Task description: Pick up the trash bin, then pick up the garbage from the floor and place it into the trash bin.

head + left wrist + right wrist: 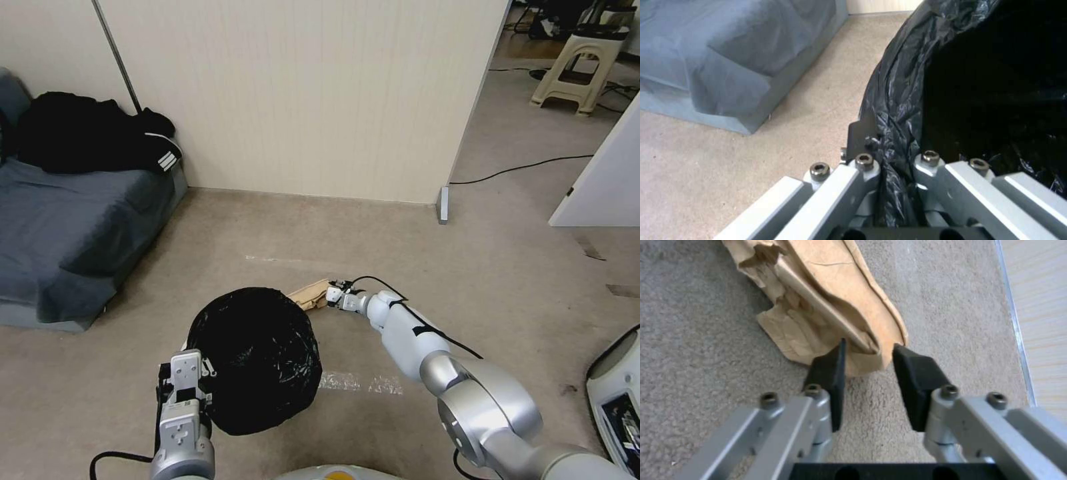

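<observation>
- Looking down from the head view, the left pincer (200,373) holds the trash bin (252,360) off the floor (507,267) by the near-left part of its rim, mouth upward. That seems meant to keep the bin near the pick so the paper has only a short way to travel.
- The right arm stretches forward and low, its right pincer (331,293) at the right end of a crumpled tan paper bag (310,293) lying on the carpet just beyond the bin. A grey mattress (67,227) lies far left.
- In the left wrist view, the pincer is clamped on the rim: the fold of the black bag liner (896,110) runs between its fingers (860,133), one outside the bin and one inside.
- In the right wrist view, the black pads (829,373) stand apart, straddling the nearest end of the paper bag (826,306). The paper sits between the tips and seems to touch them but is not yet pinched. The bag lies flat on the carpet, stretching away from the pincer.
</observation>
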Controlling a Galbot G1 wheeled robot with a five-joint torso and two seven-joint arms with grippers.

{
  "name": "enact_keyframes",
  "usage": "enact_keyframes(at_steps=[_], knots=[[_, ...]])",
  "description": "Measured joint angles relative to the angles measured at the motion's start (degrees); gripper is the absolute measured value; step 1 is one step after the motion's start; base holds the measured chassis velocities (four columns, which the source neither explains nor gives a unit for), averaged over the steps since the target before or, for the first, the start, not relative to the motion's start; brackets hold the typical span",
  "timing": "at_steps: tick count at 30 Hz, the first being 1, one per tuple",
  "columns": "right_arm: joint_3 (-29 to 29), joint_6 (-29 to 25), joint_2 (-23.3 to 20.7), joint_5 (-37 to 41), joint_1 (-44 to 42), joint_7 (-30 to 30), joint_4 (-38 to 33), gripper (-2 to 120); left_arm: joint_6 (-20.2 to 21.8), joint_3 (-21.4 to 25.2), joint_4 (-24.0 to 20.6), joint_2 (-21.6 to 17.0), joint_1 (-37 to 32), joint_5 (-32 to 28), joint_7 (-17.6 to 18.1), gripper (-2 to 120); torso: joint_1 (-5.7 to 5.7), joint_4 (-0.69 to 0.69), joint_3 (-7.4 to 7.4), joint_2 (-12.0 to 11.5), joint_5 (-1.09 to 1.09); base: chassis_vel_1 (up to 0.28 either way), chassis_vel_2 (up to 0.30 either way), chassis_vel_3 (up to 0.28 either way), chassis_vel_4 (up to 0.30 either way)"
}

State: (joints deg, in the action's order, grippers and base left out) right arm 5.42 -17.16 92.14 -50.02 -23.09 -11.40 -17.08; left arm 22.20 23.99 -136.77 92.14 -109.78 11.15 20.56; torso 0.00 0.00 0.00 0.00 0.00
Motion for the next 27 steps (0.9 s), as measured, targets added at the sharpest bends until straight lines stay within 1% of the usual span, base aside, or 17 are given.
enact_keyframes(at_steps=[1,2,5,6,7,8,27], knots=[[0.01,0.01,0.00,0.02,0.10,0.00,0.03,21,-0.02,-0.06,0.02,0.00,0.00,0.07,0.00,1,0.00,0.00,0.00,0.00,0.00,0.000,0.000,0.000,0.000],[0.01,0.01,0.00,0.02,0.10,0.00,0.03,21,-0.02,-0.06,0.02,0.00,0.00,0.07,0.00,1,0.00,0.00,0.00,0.00,0.00,0.000,0.000,0.000,0.000],[-0.02,0.02,0.00,0.04,0.41,0.00,0.18,7,-0.09,-0.27,0.04,0.00,-0.06,0.29,0.00,1,0.00,0.00,0.00,0.00,0.00,0.000,0.000,0.000,0.000],[-0.02,0.02,0.00,0.04,0.41,0.00,0.18,7,-0.09,-0.27,0.04,0.00,-0.06,0.29,0.00,1,0.00,0.00,0.00,0.00,0.00,0.000,0.000,0.000,0.000],[-0.13,0.02,0.00,0.04,0.47,0.00,0.20,2,-0.13,-0.31,0.04,0.00,-0.09,0.36,0.00,1,0.00,0.00,0.00,0.00,0.00,0.000,0.000,0.000,0.000],[-0.25,0.02,0.00,0.05,0.49,-0.01,0.21,0,-0.17,-0.32,0.04,0.00,-0.12,0.40,0.00,1,0.00,0.00,0.00,0.00,0.00,0.000,0.000,0.000,0.000],[-1.11,-0.09,-0.01,-0.09,-0.54,0.17,-0.73,0,-0.32,-0.51,0.04,0.00,-0.21,0.63,-0.04,1,0.00,0.00,0.00,0.00,0.00,0.000,0.000,0.000,0.000]])
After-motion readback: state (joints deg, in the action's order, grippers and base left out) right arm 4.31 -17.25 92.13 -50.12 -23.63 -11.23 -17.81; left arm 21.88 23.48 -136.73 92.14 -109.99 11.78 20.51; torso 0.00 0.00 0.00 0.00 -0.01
